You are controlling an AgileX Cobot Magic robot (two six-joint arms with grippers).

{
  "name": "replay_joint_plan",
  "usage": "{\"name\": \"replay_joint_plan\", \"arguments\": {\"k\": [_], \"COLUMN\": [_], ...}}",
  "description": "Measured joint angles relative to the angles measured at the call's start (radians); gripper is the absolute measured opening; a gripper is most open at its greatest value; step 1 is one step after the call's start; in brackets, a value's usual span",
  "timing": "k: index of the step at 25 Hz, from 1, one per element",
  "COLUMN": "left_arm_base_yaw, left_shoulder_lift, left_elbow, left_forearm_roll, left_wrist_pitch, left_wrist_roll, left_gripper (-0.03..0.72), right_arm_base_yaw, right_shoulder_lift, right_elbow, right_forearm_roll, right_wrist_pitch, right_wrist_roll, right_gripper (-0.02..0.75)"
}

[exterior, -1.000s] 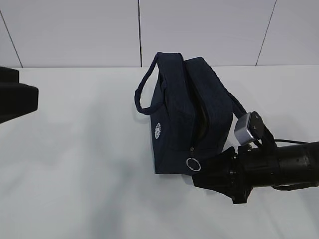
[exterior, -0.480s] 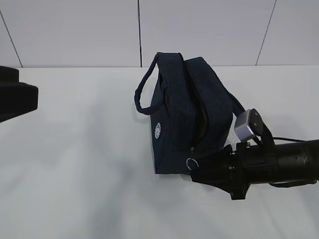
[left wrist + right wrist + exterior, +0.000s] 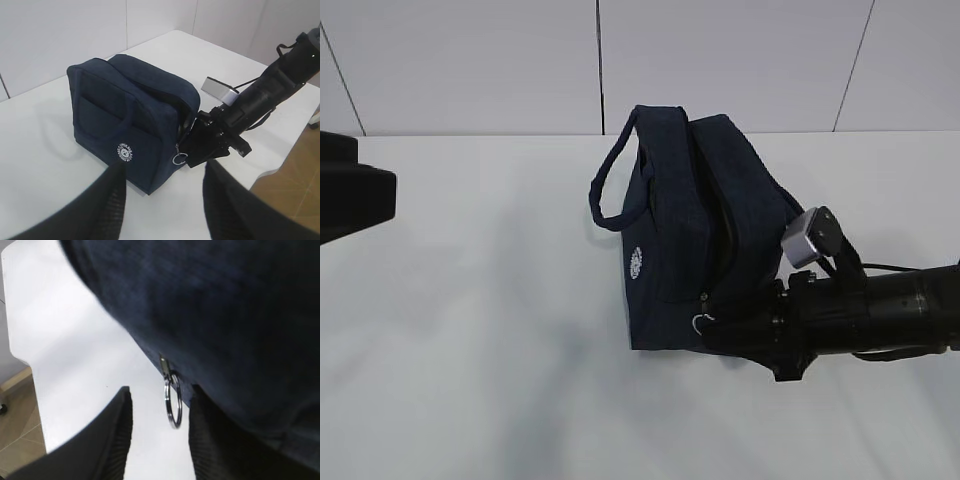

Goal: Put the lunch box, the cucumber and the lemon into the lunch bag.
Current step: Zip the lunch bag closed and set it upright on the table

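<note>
The dark navy lunch bag [image 3: 685,225] stands upright on the white table, its white logo facing front; it also shows in the left wrist view [image 3: 125,115]. Its metal ring pull [image 3: 701,322] hangs at the lower front corner of the zipper. My right gripper [image 3: 712,326] is open at that corner. In the right wrist view the ring pull [image 3: 173,400] hangs between its fingers [image 3: 117,440], untouched. My left gripper [image 3: 165,185] is open and empty, held back from the bag. The lunch box, cucumber and lemon are out of view.
The left arm's black body [image 3: 350,200] sits at the far left edge. The right arm [image 3: 265,95] stretches in from the right. The table's edge [image 3: 280,167] is close in front of the right arm, with brown floor beyond.
My right gripper has moved left and slightly up, closing in on the bag's corner until the ring pull hangs between its jaws. The bag and left arm have not moved.
</note>
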Motion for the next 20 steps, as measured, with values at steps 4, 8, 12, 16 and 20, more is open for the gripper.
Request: {"name": "replay_joint_plan", "arguments": {"k": [4, 8, 12, 16, 20], "left_arm_base_yaw": [0.0, 0.0, 0.0, 0.0, 0.0], "left_shoulder_lift": [0.0, 0.0, 0.0, 0.0, 0.0], "left_elbow": [0.0, 0.0, 0.0, 0.0, 0.0], "left_forearm_roll": [0.0, 0.0, 0.0, 0.0, 0.0], "left_wrist_pitch": [0.0, -0.001, -0.001, -0.002, -0.002], "left_wrist_roll": [0.0, 0.0, 0.0, 0.0, 0.0], "left_gripper": [0.362, 0.362, 0.362, 0.362, 0.362], "right_arm_base_yaw": [0.035, 0.06, 0.068, 0.068, 0.068], "right_shoulder_lift": [0.0, 0.004, 0.048, 0.079, 0.083], "right_elbow": [-0.012, -0.033, -0.044, -0.047, -0.048], "right_forearm_roll": [-0.001, -0.001, -0.001, 0.002, 0.002], "right_wrist_pitch": [-0.02, -0.053, -0.053, -0.005, 0.009], "right_wrist_roll": [0.002, 0.004, 0.01, 0.014, 0.015], "right_gripper": [0.293, 0.293, 0.288, 0.249, 0.235]}}
